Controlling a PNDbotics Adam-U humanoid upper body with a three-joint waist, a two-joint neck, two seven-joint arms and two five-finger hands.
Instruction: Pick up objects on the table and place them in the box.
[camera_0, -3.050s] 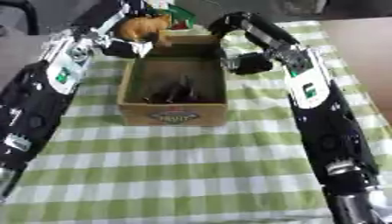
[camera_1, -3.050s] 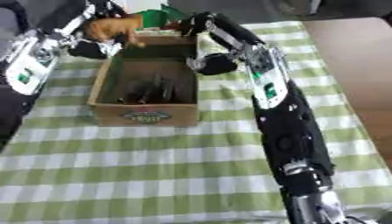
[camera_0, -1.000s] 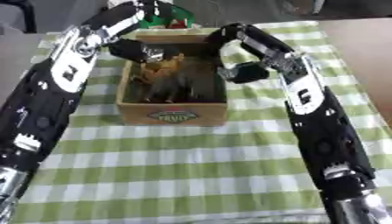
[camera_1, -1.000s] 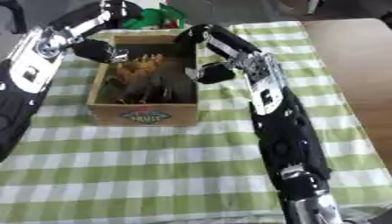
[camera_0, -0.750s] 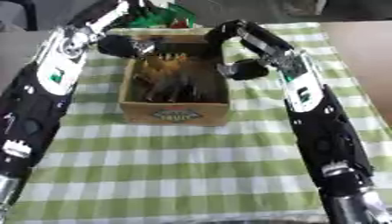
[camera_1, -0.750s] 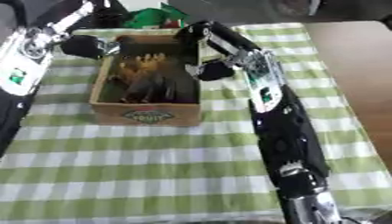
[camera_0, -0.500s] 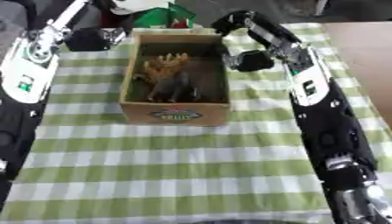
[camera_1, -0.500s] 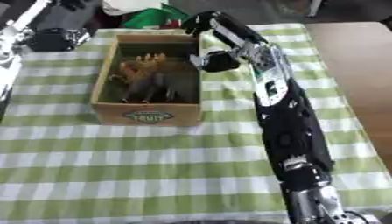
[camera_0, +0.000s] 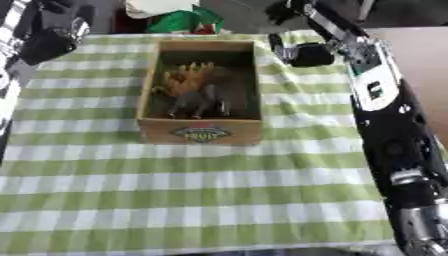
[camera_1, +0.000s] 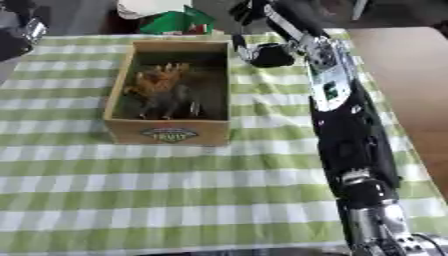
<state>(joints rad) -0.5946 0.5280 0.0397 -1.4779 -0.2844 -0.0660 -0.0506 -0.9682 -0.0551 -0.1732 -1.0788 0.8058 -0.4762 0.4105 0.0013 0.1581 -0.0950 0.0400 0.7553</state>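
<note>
Left eye view: a wooden box (camera_0: 200, 131) with a "FRUIT" label on its near wall stands on the bench (camera_0: 175, 200), which is covered by a green-and-white checked cloth. Inside the box lie two toy animals, an orange-brown one (camera_0: 188, 80) toward the far end and a dark grey one (camera_0: 199, 103) just nearer, the two touching. Beyond the far edge of the bench sits a green and white heap (camera_0: 179, 17) with a spot of red, too blurred to name. The right arm (camera_0: 385, 130) runs from the lower right corner up along the right side of the bench; its hand's dark thumb hangs just beside the box's far right corner, apart from the wall. The rest of the right hand (camera_0: 284, 9) shows only as a dark shape past the bench's far edge, and whether its fingers are wide or curled cannot be told. At the upper left corner the dark left hand (camera_0: 48, 42) hangs above the cloth's edge, well apart from the box.

Right eye view: the same layout sits shifted leftward. The right hand (camera_1: 249, 10) is again a dark blur above the box's far right corner, fingers unreadable. Brown bare bench surface (camera_1: 394, 65) shows to the right of the cloth.
</note>
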